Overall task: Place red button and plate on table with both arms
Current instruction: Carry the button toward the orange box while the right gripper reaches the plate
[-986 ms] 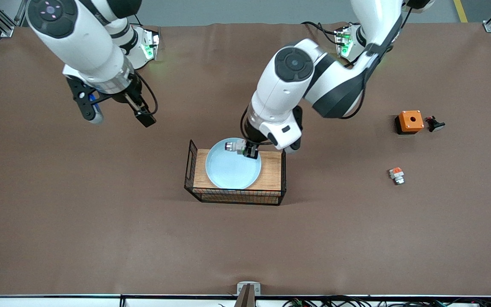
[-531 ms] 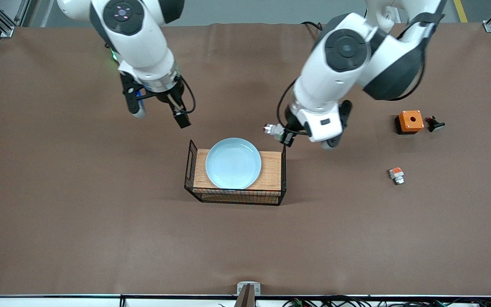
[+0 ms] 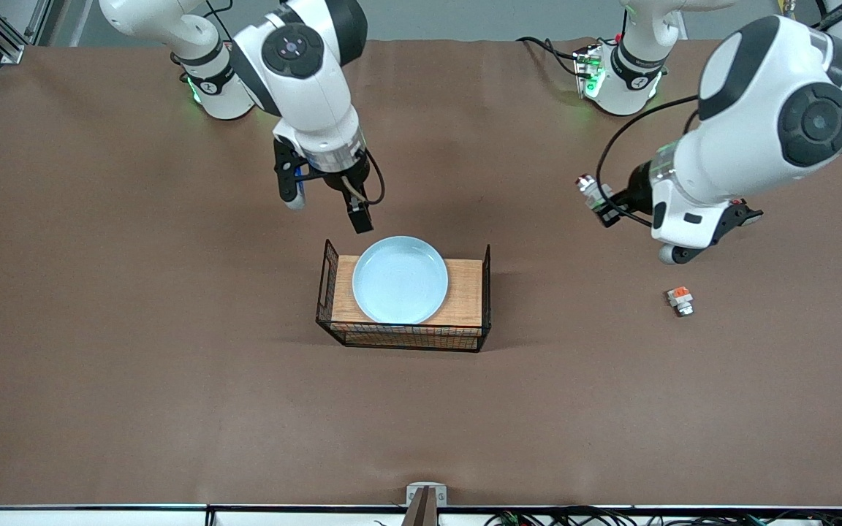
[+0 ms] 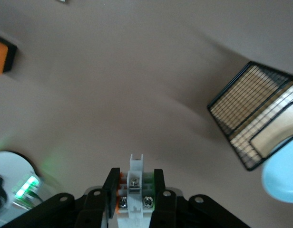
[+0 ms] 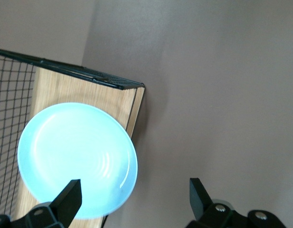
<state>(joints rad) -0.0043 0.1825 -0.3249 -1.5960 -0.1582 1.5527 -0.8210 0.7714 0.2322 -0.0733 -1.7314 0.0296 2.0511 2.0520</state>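
Up in the air, the left gripper (image 3: 606, 210) hung over bare table (image 3: 136, 380) toward the left arm's end, its jaws clamped on the red button (image 3: 588, 188). In the left wrist view the button (image 4: 133, 192) sat upright between the two black fingers (image 4: 111, 186), its white and silver body pinched on both sides, with screw heads showing on its face.

The plate (image 3: 400, 279) lay flat on the wooden top of the black wire basket (image 3: 404, 337), which stood near the middle of the table. It held nothing. Its rim reached the edge of the wooden top on the side nearer the front camera.

The right gripper (image 3: 326, 206) hovered over the table just beside the basket, on the side toward the robots' bases, with its jaws spread wide apart and nothing between them. Seen from the right wrist, the plate (image 5: 77, 159) lay below, on the side of the left fingertip.

Toward the left arm's end, a small white piece with an orange-red block (image 3: 680, 299) rested on the table, nearer the front camera than the left gripper. An orange box (image 4: 2, 57) showed at the edge of the left wrist view.
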